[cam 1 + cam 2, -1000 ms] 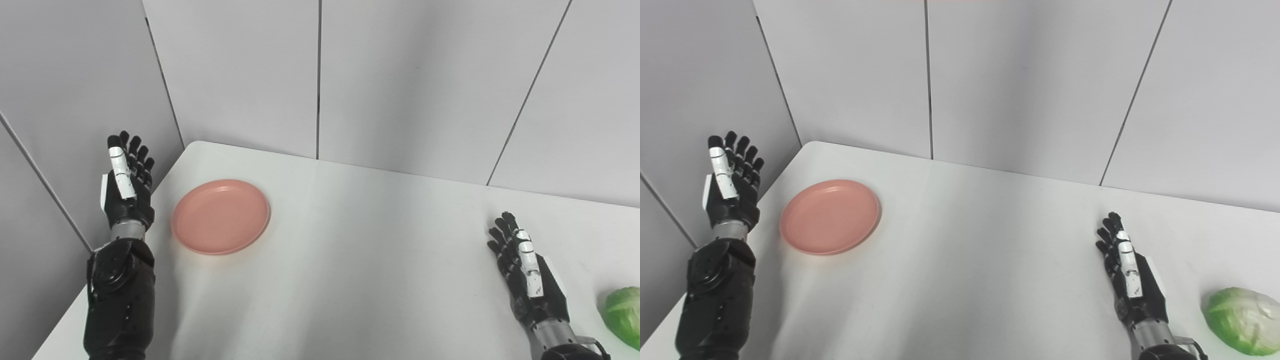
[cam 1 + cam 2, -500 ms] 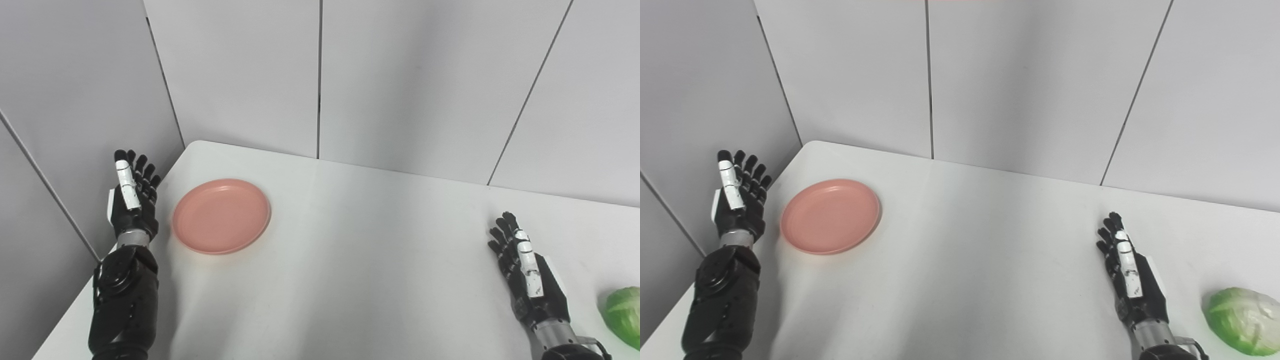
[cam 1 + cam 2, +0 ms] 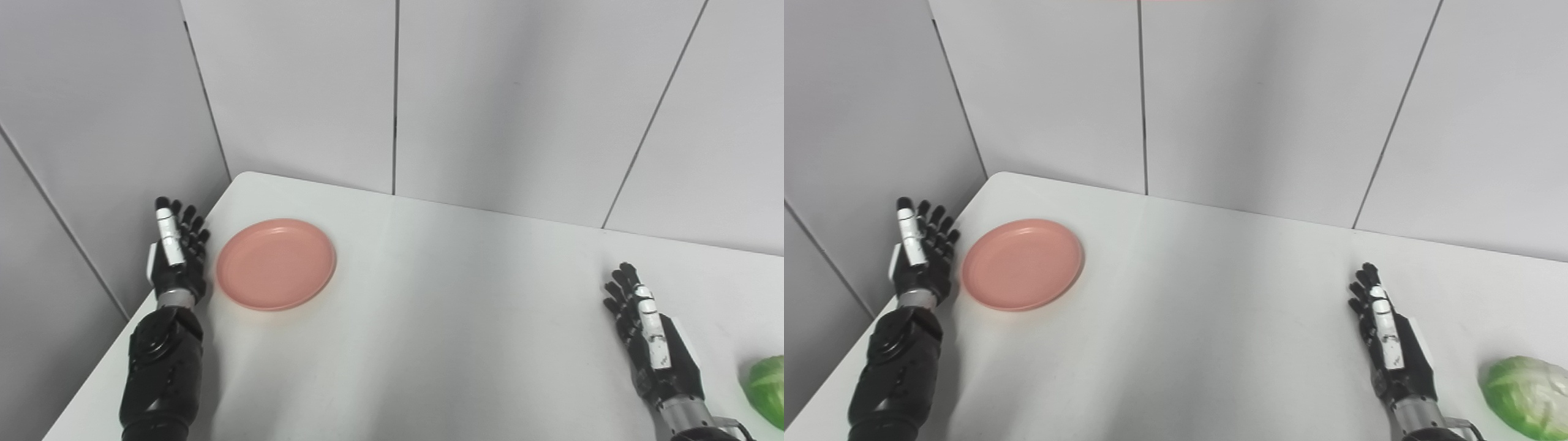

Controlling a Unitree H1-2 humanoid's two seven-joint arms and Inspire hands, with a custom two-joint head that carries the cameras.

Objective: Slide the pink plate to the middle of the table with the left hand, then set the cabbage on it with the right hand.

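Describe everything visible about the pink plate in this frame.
The pink plate is round and shallow with a low raised rim, plain, matte, plastic-looking, and empty. It lies flat on the white table near the far left corner, not the middle. The left hand, open and upright, stands just beside its left edge; contact cannot be confirmed.

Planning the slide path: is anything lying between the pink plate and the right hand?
No. Both eye views show only bare white table between the pink plate and the right hand.
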